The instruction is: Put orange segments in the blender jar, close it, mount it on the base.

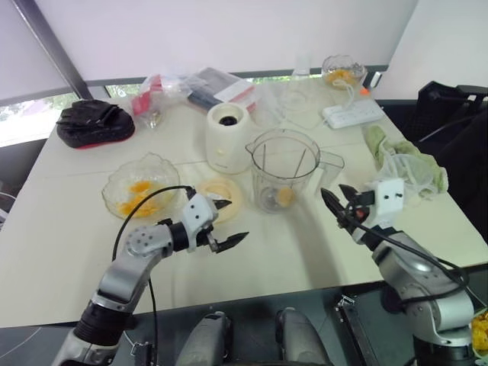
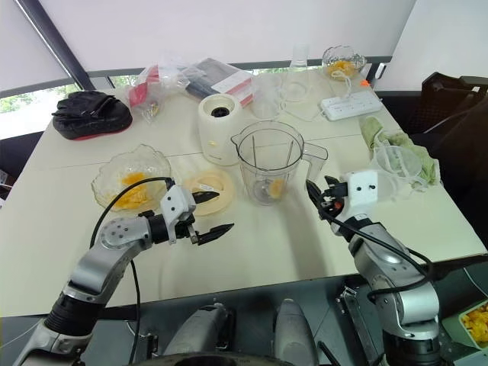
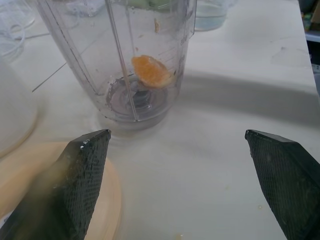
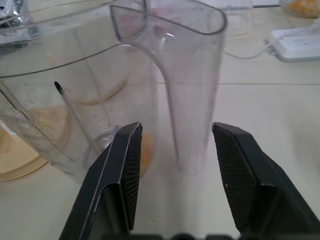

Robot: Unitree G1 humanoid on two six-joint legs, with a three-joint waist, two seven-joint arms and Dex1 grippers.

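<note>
Left wrist view: jar (image 3: pixel 82 60) beyond pincer (image 3: pixel 174 135)

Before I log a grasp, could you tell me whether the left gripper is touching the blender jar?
Apart. The left wrist view shows bare table between the blender jar and the open left gripper.

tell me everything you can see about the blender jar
The blender jar is a clear plastic pitcher. It stands upright and lidless on the table, beside the cream base, not mounted on it. It has a pouring spout, thin ribs down its walls and a blade hub at the bottom. Its hollow handle faces the right pincer, which is open just short of it. One orange segment lies inside at the bottom.
</note>
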